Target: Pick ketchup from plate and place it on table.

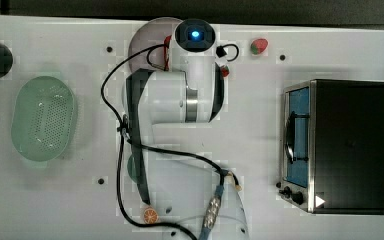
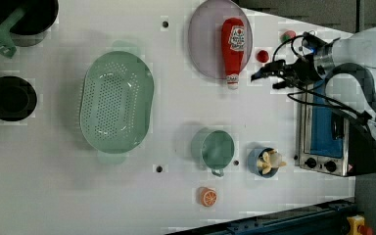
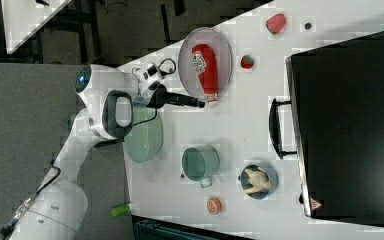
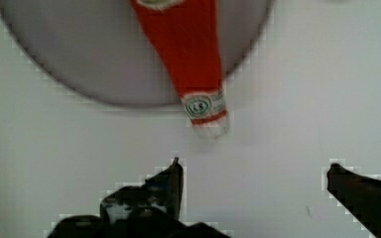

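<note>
Ketchup (image 2: 233,49) is seen lying on plate (image 2: 204,45), upper centre of left view, cap overhanging onto desk (image 2: 54,186). Gripper (image 4: 253,183) jaws held wide, empty.

A pale-green perforated basket (image 2: 116,102) lies near the desk's (image 2: 54,161) middle. A teal pot (image 2: 214,148) sits beside a blue cup (image 2: 264,161) holding pale pieces; an orange slice (image 2: 208,197) lies between them and the desk's edge. The toaster oven (image 1: 342,146) stands along one edge, a strawberry (image 1: 259,46) towards the corner past it. A dark bowl (image 2: 11,98) sits at the opposite edge.
</note>
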